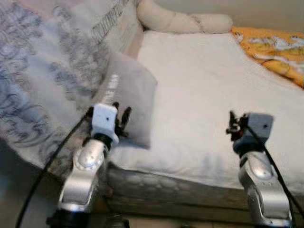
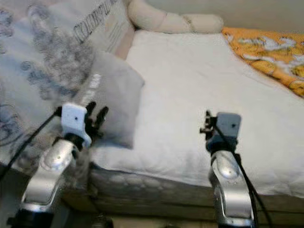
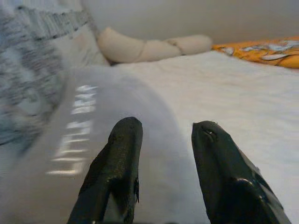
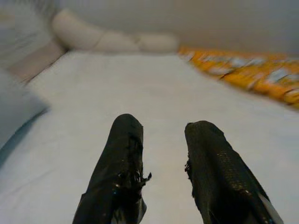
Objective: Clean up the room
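a grey patterned blanket (image 1: 33,85) is lying heaped along the far left of the bed (image 1: 199,156). just right of it a grey pillow (image 1: 130,92) is resting on the white sheet (image 1: 204,95), its long side running away from the robot toward a cream bolster (image 1: 183,21) at the head. pale lettering runs along the pillow's left edge; in the left wrist view it seems to read "little bear", though it is blurred. the left hand (image 1: 121,118) is hovering at the pillow's near corner, fingers (image 3: 121,158) parted with nothing between them, so this arm is plainly the nearer one for a grab. further right, the right hand (image 2: 207,124) is hanging over bare sheet, well apart from the pillow, fingers (image 4: 124,158) also spread and empty. an orange patterned cover (image 1: 273,47) is lying at the far right.
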